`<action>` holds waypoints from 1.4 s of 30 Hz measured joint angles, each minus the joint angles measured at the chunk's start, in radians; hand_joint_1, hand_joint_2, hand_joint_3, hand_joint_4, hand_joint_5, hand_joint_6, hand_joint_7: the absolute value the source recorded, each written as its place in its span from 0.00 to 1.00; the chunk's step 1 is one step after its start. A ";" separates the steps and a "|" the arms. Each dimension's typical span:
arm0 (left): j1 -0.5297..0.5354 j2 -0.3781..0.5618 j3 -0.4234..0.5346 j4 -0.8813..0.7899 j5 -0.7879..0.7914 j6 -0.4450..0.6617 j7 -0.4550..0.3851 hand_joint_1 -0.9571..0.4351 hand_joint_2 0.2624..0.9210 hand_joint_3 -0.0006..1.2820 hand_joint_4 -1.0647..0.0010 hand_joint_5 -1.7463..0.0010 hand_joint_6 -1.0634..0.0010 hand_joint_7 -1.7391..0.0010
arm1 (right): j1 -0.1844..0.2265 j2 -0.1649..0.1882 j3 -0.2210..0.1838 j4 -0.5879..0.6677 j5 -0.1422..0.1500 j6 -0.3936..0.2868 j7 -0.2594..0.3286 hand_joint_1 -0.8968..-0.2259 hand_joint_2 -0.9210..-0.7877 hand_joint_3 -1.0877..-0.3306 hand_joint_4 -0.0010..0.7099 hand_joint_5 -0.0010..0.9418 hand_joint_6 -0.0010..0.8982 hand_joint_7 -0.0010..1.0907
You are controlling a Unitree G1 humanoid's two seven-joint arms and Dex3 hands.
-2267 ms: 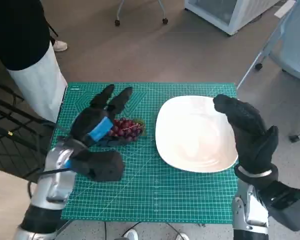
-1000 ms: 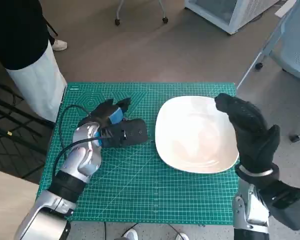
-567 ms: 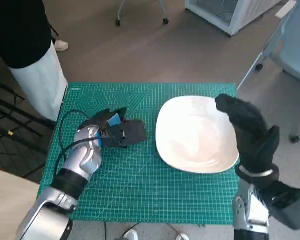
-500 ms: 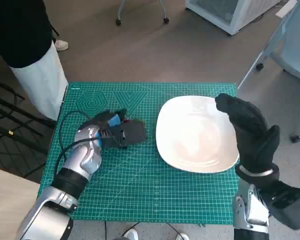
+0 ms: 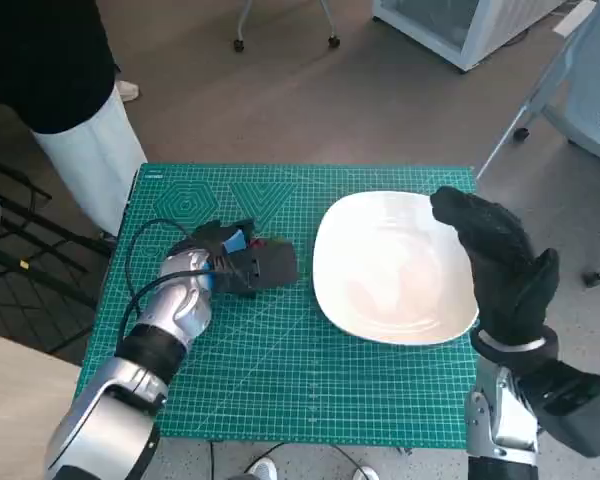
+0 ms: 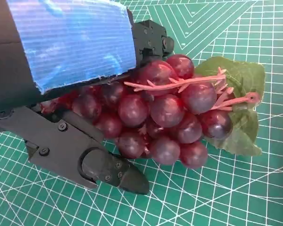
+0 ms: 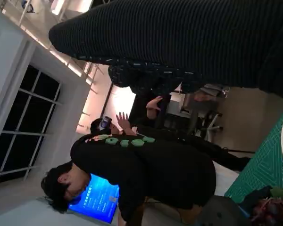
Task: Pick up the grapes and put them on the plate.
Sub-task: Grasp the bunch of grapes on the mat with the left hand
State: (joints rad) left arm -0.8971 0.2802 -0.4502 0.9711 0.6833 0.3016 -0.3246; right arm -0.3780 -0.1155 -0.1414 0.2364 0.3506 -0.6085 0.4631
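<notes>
The left hand (image 6: pixel 61 84) is grasping the grapes (image 6: pixel 165 117) on the mat; the right hand (image 5: pixel 500 265) hangs released over the plate (image 5: pixel 380 270)

In the head view the left hand (image 5: pixel 242 262) hides nearly all of the grapes (image 5: pixel 259 243).

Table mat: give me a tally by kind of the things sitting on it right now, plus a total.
Grape bunches: 1, gripped by the left robot hand
White plates: 1
Total: 2
</notes>
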 measured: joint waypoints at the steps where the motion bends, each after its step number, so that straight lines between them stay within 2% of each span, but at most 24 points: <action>1: -0.005 -0.003 -0.002 0.011 -0.001 -0.004 0.004 0.33 0.71 0.00 1.00 1.00 0.87 1.00 | 0.000 0.000 0.000 0.001 0.000 0.000 0.000 0.36 0.00 0.49 0.39 0.01 0.01 0.35; 14: -0.040 -0.018 -0.021 0.104 -0.011 -0.061 0.060 0.35 0.71 0.00 1.00 1.00 0.86 0.99 | 0.000 0.000 -0.003 0.002 0.001 -0.001 0.008 0.36 0.00 0.48 0.39 0.01 0.01 0.35; 18: -0.047 -0.022 -0.021 0.125 -0.020 -0.075 0.081 0.42 0.70 0.00 0.96 0.99 0.83 0.99 | 0.000 -0.001 -0.006 0.002 0.001 0.000 0.009 0.34 0.00 0.49 0.39 0.01 0.01 0.35; 20: -0.048 -0.022 -0.018 0.132 -0.025 -0.081 0.095 0.48 0.69 0.00 0.91 0.99 0.80 0.99 | 0.000 -0.001 -0.007 0.002 0.002 0.000 0.009 0.33 0.00 0.49 0.39 0.01 0.01 0.35; 22: -0.048 -0.023 -0.013 0.138 -0.031 -0.089 0.113 0.57 0.70 0.00 0.80 0.88 0.75 0.99 | 0.000 -0.001 -0.008 0.002 0.002 0.000 0.009 0.33 0.00 0.49 0.39 0.01 0.01 0.35; 26: -0.048 -0.025 -0.006 0.151 -0.045 -0.111 0.162 0.70 0.75 0.02 0.64 0.31 0.62 0.98 | 0.000 -0.002 -0.009 0.001 0.002 0.001 0.009 0.32 0.00 0.49 0.40 0.01 0.01 0.35; 27: -0.048 -0.027 -0.006 0.154 -0.046 -0.117 0.178 0.72 0.75 0.04 0.60 0.25 0.59 0.98 | 0.000 -0.002 -0.009 0.001 0.002 0.001 0.009 0.32 0.00 0.49 0.40 0.01 0.01 0.35; 28: -0.047 -0.028 -0.008 0.156 -0.046 -0.123 0.195 0.77 0.74 0.09 0.54 0.21 0.54 0.97 | 0.000 -0.002 -0.009 0.001 0.002 0.001 0.009 0.32 0.00 0.49 0.40 0.01 0.01 0.35; 31: -0.047 -0.031 -0.019 0.161 -0.039 -0.140 0.243 0.90 0.73 0.23 0.39 0.26 0.41 0.96 | 0.000 -0.002 -0.010 0.000 0.002 0.003 0.008 0.32 0.00 0.49 0.40 0.01 0.01 0.35; 34: -0.046 -0.033 -0.029 0.163 -0.029 -0.152 0.277 0.94 0.84 0.17 0.35 0.29 0.28 0.94 | 0.000 -0.002 -0.009 0.000 0.001 0.005 0.008 0.32 0.00 0.49 0.40 0.01 0.01 0.35; 36: -0.045 -0.033 -0.036 0.163 -0.026 -0.159 0.291 0.88 0.91 0.13 0.37 0.29 0.28 0.78 | 0.000 -0.002 -0.009 -0.001 0.001 0.007 0.008 0.32 0.00 0.49 0.40 0.01 0.01 0.35; 38: -0.045 -0.035 -0.041 0.161 -0.023 -0.166 0.298 0.79 0.95 0.11 0.40 0.29 0.35 0.55 | 0.000 -0.002 -0.009 -0.001 0.000 0.008 0.008 0.32 0.00 0.49 0.41 0.01 0.01 0.35; 39: -0.045 -0.035 -0.044 0.160 -0.022 -0.169 0.299 0.76 0.97 0.10 0.41 0.28 0.38 0.48 | 0.000 -0.002 -0.009 -0.001 0.000 0.008 0.008 0.32 0.00 0.49 0.41 0.01 0.01 0.35; 42: -0.046 -0.036 -0.049 0.157 -0.021 -0.170 0.297 0.71 0.99 0.11 0.44 0.22 0.41 0.43 | 0.000 -0.001 -0.009 -0.001 0.000 0.008 0.007 0.32 0.00 0.49 0.41 0.01 0.01 0.35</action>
State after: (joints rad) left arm -0.9428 0.2438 -0.4997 1.1285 0.6620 0.1319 -0.0276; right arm -0.3780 -0.1169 -0.1505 0.2353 0.3503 -0.6002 0.4706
